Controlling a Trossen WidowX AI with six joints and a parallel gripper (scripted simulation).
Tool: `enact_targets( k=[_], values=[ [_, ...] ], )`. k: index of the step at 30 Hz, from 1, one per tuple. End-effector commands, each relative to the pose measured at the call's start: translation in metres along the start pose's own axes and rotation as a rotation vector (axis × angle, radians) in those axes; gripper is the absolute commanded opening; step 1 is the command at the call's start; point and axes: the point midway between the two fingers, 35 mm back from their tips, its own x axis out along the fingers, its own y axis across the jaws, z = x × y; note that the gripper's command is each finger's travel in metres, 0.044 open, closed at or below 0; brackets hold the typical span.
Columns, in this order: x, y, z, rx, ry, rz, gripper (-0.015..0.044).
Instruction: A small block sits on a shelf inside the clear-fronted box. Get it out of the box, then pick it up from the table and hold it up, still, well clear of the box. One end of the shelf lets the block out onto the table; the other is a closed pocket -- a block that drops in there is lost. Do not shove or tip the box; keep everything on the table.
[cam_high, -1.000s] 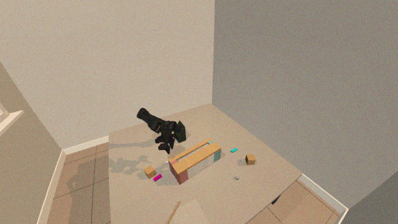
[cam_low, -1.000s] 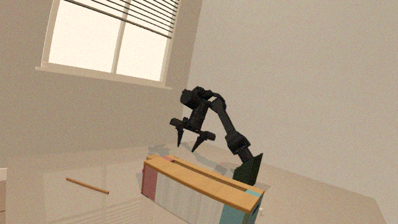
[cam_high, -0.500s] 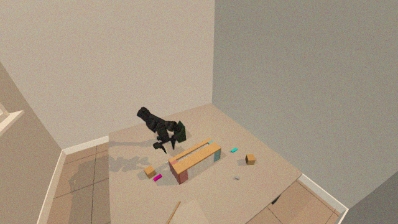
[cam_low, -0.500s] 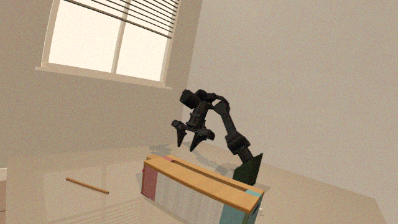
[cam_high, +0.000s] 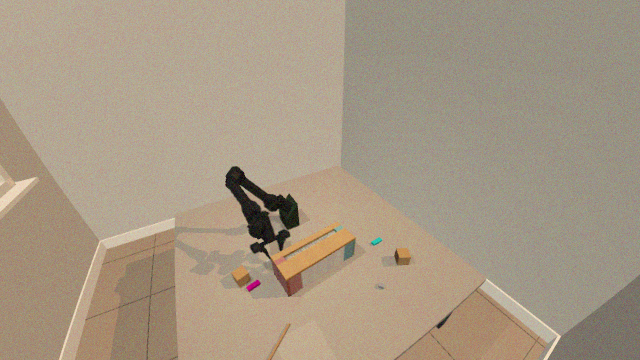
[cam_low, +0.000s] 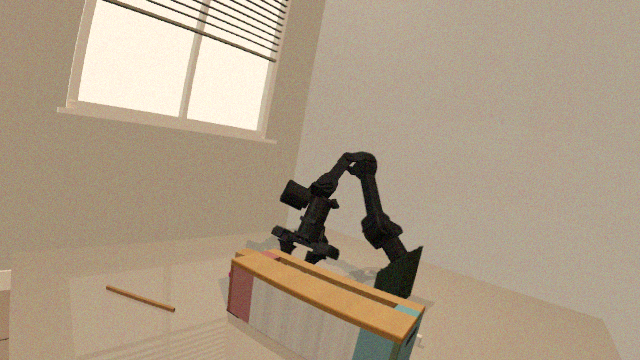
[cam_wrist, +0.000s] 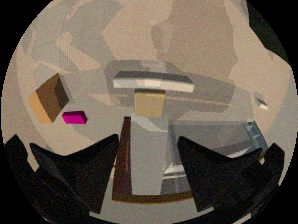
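Note:
The small tan block is outside the box in the wrist view, low at its back side, between a pale grey strip and a white bar. The top and exterior views do not show it. The box stands upright, with an orange slotted top, a red end and a teal end. My gripper is open and empty, pointing down behind the box near its red end. Its fingertips are short of the block in the wrist view; their exact height is unclear.
A wooden cube and a magenta piece lie beyond the red end. A cyan piece and another cube lie beyond the teal end. A wooden stick lies in front.

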Motion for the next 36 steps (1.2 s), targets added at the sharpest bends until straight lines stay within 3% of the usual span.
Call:
enact_targets(
  k=[1, 35, 36],
  values=[
    [0.006, -0.002, 0.002, -0.006, -0.001, -0.006, 0.0285],
    [0.054, 0.0, 0.024, -0.008, -0.001, -0.002, 0.0285],
    [0.054, 0.0, 0.024, -0.008, -0.001, -0.002, 0.0259]
  ],
)
